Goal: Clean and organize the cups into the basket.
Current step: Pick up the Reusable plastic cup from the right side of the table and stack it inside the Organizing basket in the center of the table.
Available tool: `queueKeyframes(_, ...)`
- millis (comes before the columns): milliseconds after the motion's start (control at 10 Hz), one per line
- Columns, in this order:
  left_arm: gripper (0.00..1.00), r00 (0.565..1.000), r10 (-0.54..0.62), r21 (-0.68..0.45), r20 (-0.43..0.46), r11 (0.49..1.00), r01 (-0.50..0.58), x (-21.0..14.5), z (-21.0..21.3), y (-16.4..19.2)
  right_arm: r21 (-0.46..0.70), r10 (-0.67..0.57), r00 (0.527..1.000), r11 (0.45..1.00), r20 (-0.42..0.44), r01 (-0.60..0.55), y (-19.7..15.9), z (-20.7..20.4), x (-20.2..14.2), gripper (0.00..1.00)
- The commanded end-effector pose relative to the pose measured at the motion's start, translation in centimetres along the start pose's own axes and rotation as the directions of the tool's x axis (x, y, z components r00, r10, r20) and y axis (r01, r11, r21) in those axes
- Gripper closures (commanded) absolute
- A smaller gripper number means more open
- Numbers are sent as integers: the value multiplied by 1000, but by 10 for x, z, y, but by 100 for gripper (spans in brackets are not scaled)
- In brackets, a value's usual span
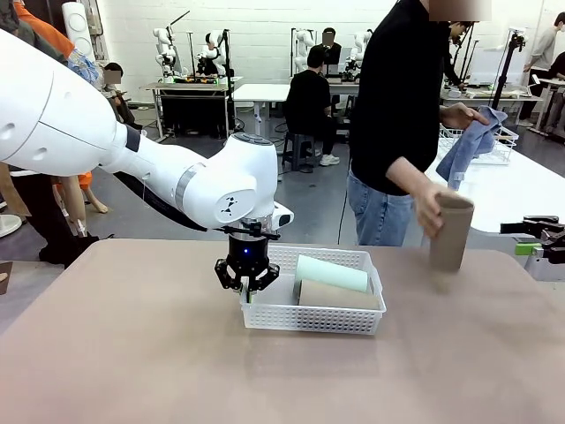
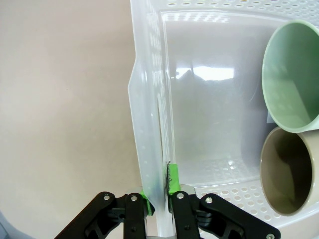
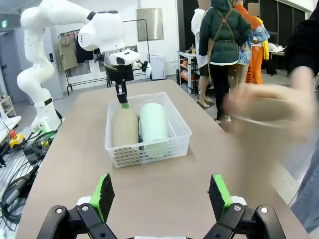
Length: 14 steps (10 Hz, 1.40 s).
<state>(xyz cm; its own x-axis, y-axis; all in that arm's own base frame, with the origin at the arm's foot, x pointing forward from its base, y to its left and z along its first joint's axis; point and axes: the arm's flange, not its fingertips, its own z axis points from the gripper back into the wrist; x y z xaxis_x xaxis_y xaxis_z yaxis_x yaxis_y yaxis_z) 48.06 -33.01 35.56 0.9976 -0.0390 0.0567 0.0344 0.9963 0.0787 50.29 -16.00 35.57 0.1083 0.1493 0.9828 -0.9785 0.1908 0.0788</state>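
On the tan table (image 1: 132,353), the left gripper (image 1: 249,290), pinching the basket (image 1: 313,320) by its wall, should slide it flat; right gripper (image 3: 162,195) stands spread.

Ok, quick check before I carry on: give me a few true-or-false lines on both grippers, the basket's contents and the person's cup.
1. The left gripper is shut on the end wall of the basket. True.
2. The right gripper grips a cup. False: it is open and holds nothing.
3. A mint green cup and a tan cup lie on their sides in the basket. True.
4. The person's hand has set a third cup inside the basket. False: it holds that cup upright, apart from the basket, toward the robot's right.
5. The person also holds a blue cloth. True.
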Motion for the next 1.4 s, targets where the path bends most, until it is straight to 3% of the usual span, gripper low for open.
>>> queueKeyframes(0, 100, 1000, -3, 1, 0, 1000, 3, -1, 0, -1, 12, 9, 1000, 1000, 6, -9, 1, 1, -1, 0)
queueKeyframes(1200, 100, 1000, -3, 1, 0, 1000, 3, -1, 0, -1, 0, 0, 1000, 1000, 0, 0, 0, 0, 0, 0)
queueKeyframes(1300, 100, 1000, -3, 1, 0, 1000, 3, -1, 0, -1, 40, 32, 999, 999, -33, -31, 3, -16, -18, 0)
